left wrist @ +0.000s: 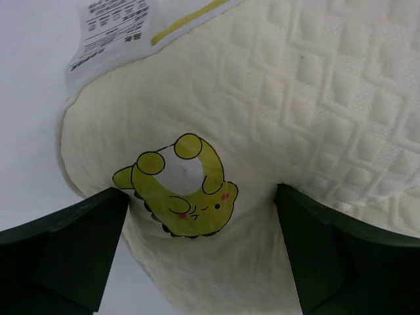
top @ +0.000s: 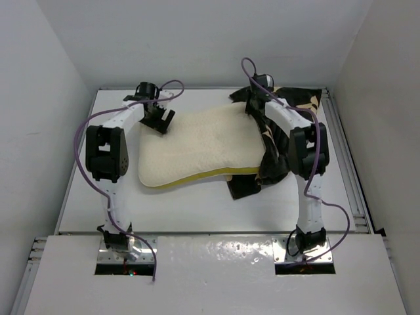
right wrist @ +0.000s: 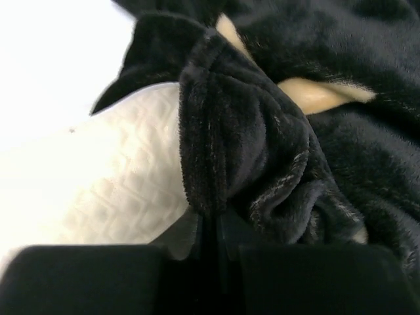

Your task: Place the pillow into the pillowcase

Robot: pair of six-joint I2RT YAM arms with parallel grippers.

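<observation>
Nearest to us, the two arms rise from the near edge of the white table (top: 197, 210). Just beyond them lies the pillow (top: 197, 147), flat on the table at its middle and lying left to right. Its yellow-green side band (top: 197, 177) runs along the edge that faces us. A flap of the pillowcase (top: 272, 161) sticks out from under that near edge toward the right. The rest of the black, tan-printed fabric is bunched up against and over the pillow's right end. We cannot tell how much of the pillow is inside it.

Farther back on the left, the left gripper (top: 159, 121) hangs over the pillow's far left corner. In the left wrist view its jaws are spread wide on either side of the round yellow-green logo (left wrist: 184, 190), and nothing is held between them. A white printed label (left wrist: 111, 29) lies just past that corner.

Farthest away on the right, the right gripper (top: 251, 104) is at the far right end of the pillow. In the right wrist view its jaws are pressed together on a thick fold of the pillowcase's black plush. The fold rises straight out of them. Quilted white pillow surface shows just to the left of the fold, and a tan patch shows among the dark folds behind it.
</observation>
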